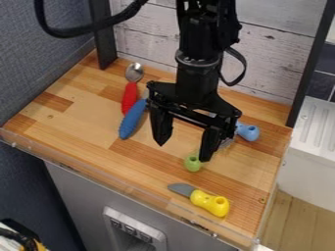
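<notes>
The black two-finger gripper [184, 142] had its jaws spread around nothing, just beside a small green plastic handle [192, 163], so the wooden counter [91, 117] bore every utensil. A yellow-handled knife [208, 201] lay near right, a light-blue handle [248, 132] farther right, and a blue handle [133, 118] beside a red-handled metal spoon [130, 98] far left.

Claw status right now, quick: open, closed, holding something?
Claw: open, fingers apart, no object gripped; one fingertip appears right by the green handle, contact can't be told.
</notes>
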### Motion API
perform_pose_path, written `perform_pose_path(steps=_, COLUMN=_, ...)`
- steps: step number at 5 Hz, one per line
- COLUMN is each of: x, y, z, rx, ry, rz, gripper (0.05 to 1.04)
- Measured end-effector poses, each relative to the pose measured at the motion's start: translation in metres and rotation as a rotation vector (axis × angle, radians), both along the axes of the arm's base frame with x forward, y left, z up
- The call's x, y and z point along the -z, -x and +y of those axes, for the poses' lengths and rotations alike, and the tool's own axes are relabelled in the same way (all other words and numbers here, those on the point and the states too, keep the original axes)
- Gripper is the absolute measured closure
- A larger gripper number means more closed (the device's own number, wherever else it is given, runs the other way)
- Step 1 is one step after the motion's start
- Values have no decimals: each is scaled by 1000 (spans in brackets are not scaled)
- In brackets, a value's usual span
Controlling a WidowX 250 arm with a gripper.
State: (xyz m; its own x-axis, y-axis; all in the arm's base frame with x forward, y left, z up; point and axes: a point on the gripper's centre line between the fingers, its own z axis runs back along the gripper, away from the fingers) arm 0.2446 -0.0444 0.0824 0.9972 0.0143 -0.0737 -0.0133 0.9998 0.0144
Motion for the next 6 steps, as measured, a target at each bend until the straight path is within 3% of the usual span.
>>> perform_pose_path(steps=1, x=3, y=-6, z=18, rx=-116, ry=-3, rz=9, gripper=86)
perform_pose_path(steps=3, x=2, y=-38, z=80, rx=-452, ry=6, rz=-55, gripper=87)
perform_pose_path(steps=4, x=1, y=-60, z=109, rx=-524, ry=13, rz=-80, gripper=84)
perform_pose_path(steps=5, x=0, y=-82, z=127, rx=-489, ry=30, rz=-91, gripper=84)
perform_pose_path(steps=6, x=0, y=-99, z=133, rx=-357, ry=39, rz=-98, gripper=84)
